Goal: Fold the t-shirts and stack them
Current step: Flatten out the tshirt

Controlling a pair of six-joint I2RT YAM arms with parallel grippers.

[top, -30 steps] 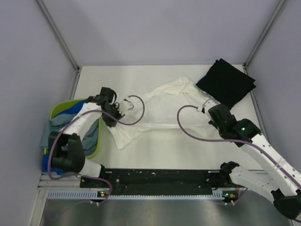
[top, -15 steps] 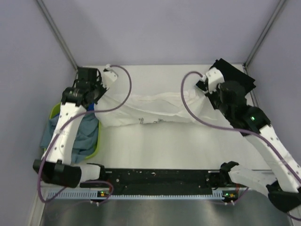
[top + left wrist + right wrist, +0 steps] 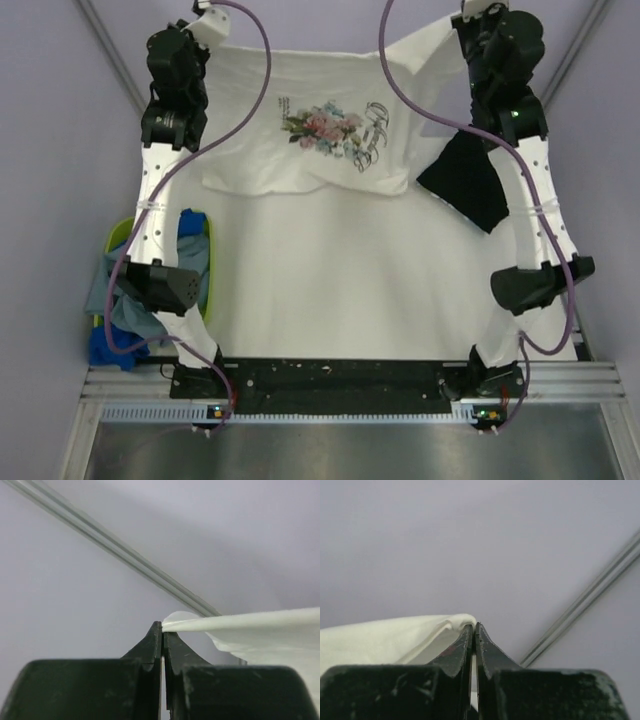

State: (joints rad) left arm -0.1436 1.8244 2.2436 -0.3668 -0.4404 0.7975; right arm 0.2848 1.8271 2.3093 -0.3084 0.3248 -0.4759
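Over the table, left claw and right claw pinch corners of floral t-shirt.

White rose-print t-shirt hangs spread aloft; black t-shirt lies right, blue t-shirts heaped left.

A lime-green plastic basket sits at the left edge of the white tabletop, toward the near corner. A black mounting plate runs along the near edge. Pale lilac walls enclose the far and side edges, with metal struts rising at the far corners.
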